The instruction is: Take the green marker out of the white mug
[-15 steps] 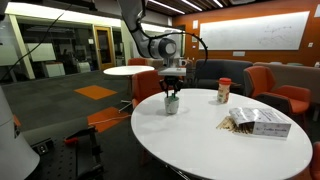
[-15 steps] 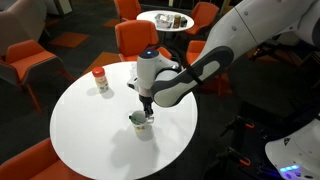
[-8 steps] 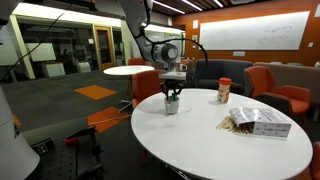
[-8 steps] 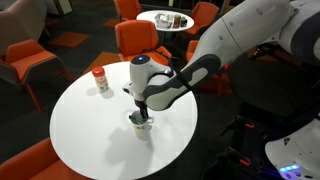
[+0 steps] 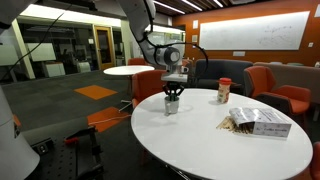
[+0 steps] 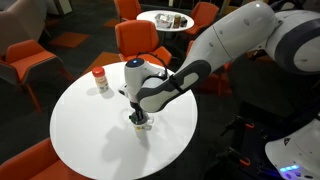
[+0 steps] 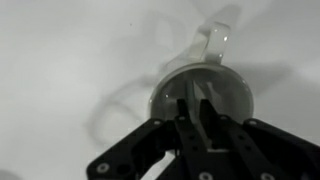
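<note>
The white mug [image 7: 160, 92] stands on the round white table [image 5: 200, 140]; it also shows in both exterior views [image 5: 171, 105] [image 6: 142, 126]. My gripper [image 7: 196, 106] points straight down into the mug's mouth, as both exterior views show [image 5: 172, 94] [image 6: 139, 115]. In the wrist view its two fingers stand close together with a thin pale stick, the green marker [image 7: 195, 96], between them. Part of the marker shows green at the mug's mouth in the exterior views.
A cream-coloured jar with a red lid [image 5: 224, 91] [image 6: 99, 79] stands further along the table. A flat box [image 5: 258, 122] lies near the table's edge. Orange chairs [image 6: 140, 40] and a second round table [image 5: 130, 70] stand around.
The arm has come lower over the mug, and the fingers have gone down into its mouth. The mug and jar have not moved.
</note>
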{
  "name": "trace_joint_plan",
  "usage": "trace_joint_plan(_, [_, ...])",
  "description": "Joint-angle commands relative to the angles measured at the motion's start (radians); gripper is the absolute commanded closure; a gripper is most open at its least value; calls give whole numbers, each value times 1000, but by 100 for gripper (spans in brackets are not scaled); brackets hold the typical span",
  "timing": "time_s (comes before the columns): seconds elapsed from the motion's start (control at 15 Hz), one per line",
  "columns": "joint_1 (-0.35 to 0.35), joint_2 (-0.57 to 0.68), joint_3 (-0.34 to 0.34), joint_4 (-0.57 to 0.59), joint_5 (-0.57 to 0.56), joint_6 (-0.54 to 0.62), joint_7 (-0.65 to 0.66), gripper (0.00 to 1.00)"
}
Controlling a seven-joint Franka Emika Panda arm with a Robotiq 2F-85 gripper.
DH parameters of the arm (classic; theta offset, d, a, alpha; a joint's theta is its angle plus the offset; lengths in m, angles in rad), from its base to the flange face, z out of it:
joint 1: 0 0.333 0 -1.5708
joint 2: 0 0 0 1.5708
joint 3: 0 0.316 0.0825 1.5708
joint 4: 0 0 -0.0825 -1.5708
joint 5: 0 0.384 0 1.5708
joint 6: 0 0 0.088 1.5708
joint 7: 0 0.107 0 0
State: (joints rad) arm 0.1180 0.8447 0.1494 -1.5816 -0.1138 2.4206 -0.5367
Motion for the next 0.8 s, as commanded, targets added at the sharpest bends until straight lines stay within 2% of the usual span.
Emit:
trace_joint_plan(0.0, [-1, 36, 6, 62, -23, -51, 37, 92])
trace_joint_plan(0.2, [-1, 56, 11, 83, -20, -60, 32, 99])
trace_joint_plan(0.4, [-2, 56, 16, 85, -21, -60, 28, 100])
trace_joint_plan(0.53, [2, 22, 14, 57, -23, -56, 40, 100])
trace_joint_plan(0.73, [5, -56, 7, 12, -20, -110, 73, 100])
